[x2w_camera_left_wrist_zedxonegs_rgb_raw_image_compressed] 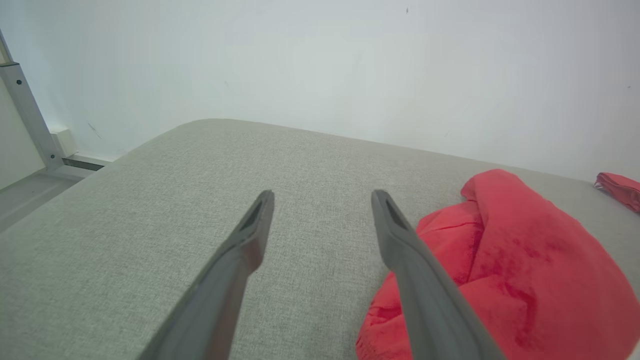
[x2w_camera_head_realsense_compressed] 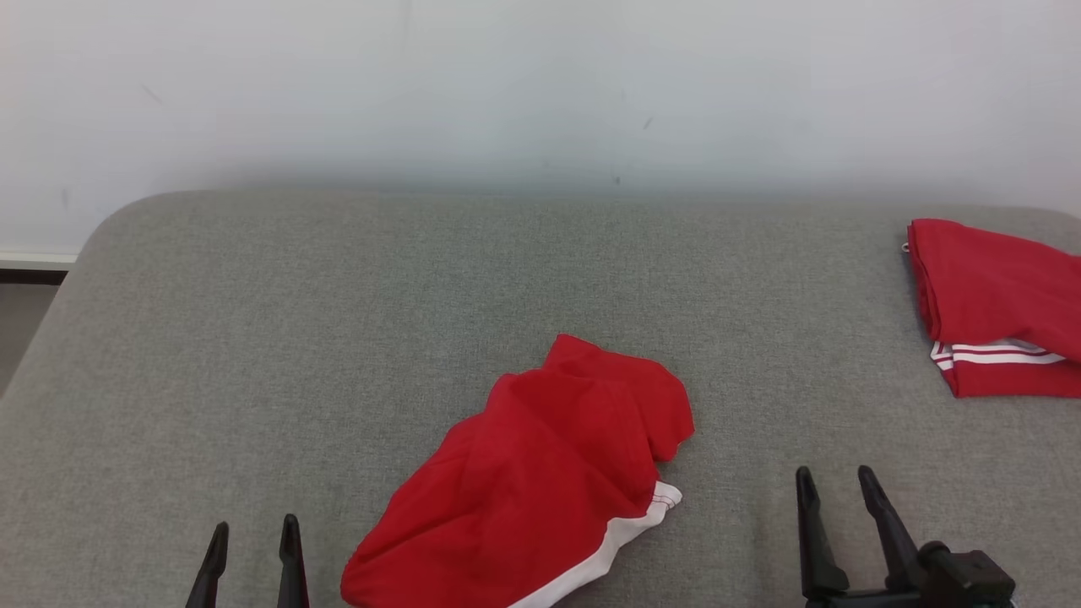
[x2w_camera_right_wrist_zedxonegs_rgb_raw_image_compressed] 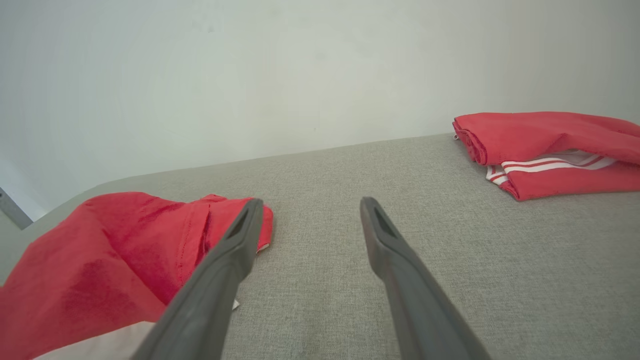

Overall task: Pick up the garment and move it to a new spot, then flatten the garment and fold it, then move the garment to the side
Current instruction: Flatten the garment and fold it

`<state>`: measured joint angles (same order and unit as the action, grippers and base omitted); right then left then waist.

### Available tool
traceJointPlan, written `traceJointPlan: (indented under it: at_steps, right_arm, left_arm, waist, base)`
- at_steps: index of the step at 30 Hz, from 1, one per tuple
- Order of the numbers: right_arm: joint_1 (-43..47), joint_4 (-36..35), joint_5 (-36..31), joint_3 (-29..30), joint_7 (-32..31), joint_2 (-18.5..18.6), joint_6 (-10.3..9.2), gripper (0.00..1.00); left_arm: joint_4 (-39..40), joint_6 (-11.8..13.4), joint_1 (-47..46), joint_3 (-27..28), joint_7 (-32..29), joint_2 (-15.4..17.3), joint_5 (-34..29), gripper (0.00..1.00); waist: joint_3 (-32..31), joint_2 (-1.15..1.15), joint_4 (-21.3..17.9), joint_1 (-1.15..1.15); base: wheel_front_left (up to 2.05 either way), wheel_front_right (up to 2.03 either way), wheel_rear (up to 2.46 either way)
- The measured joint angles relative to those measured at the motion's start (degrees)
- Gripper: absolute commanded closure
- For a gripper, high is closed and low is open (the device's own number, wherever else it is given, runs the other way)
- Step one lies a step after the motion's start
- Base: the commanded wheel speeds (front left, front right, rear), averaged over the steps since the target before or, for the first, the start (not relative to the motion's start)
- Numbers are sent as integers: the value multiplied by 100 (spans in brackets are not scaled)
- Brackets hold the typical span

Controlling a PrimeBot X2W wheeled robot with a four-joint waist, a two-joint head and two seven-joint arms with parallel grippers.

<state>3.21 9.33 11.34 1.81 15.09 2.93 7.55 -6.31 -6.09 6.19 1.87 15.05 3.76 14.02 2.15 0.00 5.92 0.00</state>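
Our left gripper (x2w_camera_head_realsense_compressed: 253, 540) hangs at 7 o'clock, jaws apart and empty. Our right gripper (x2w_camera_head_realsense_compressed: 836, 490), at 5 o'clock, is likewise spread and empty. Between them, the crumpled red fabric garment with white trim (x2w_camera_head_realsense_compressed: 549, 473) lies on the grey fabric-covered worktop (x2w_camera_head_realsense_compressed: 338, 321). A folded red white-striped garment (x2w_camera_head_realsense_compressed: 988, 304) sits at 2 o'clock.

You have no text, label, brand or number to read here: nothing legible stands on the garment (x2w_camera_head_realsense_compressed: 540, 473), the folded garment (x2w_camera_head_realsense_compressed: 996, 304), the cushion (x2w_camera_head_realsense_compressed: 253, 338) or the wall (x2w_camera_head_realsense_compressed: 540, 84).
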Motion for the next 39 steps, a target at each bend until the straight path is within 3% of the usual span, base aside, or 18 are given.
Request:
traceJointPlan:
  at_steps: [6, 17, 25, 34, 35, 36, 37, 38, 39]
  right_arm:
    - [-350, 324, -233, -316, 0, 1, 0, 0]
    - [-2244, 2216, -479, -1013, 1, 337, 0, 0]
    - [-3645, 4062, -298, -1198, -348, 677, 0, 0]
    - [-4272, 5278, 247, -1789, -880, 748, 0, 0]
    - [-4335, 5321, 367, -1859, -969, 739, 0, 3]
    - [-4389, 5358, 464, -1945, -1057, 739, -1, 52]
    - [-4422, 5375, 564, -2029, -1106, 745, -1, 91]
    - [-4436, 5377, 653, -2120, -1127, 755, -1, 100]
    - [-4450, 5366, 756, -2190, -1157, 762, -1, 100]
  left_arm:
    - [-129, -24, -153, 35, 0, -69, -108, 0]
    - [-333, 5, -372, -148, 0, -82, 127, 0]
    - [-380, 107, -554, -511, 0, -82, 352, 0]
    - [-380, 175, -644, -591, 0, -83, 431, 0]
    - [-379, 191, -645, -587, 0, -83, 435, 0]
    - [-379, 203, -647, -586, 0, -83, 453, 0]
    - [-379, 207, -650, -587, 0, -83, 481, 0]
    - [-378, 209, -652, -592, 0, -85, 499, 0]
    - [-378, 209, -653, -599, 0, -83, 519, 0]
  waist:
    - [-8, 0, 49, 0]
    - [178, 0, 374, 0]
    - [457, 0, 784, 1]
    - [743, 1, 1114, 1]
    - [759, 0, 1127, 0]
    - [768, 0, 1132, 0]
    - [769, 1, 1128, 1]
    - [765, 0, 1118, 1]
    - [757, 0, 1102, 0]
  base:
    - [0, 0, 0]
    - [0, 0, 0]
    - [0, 0, 0]
    - [0, 0, 0]
    - [0, 0, 0]
    - [0, 0, 0]
    - [0, 0, 0]
    - [0, 0, 0]
    - [0, 0, 0]
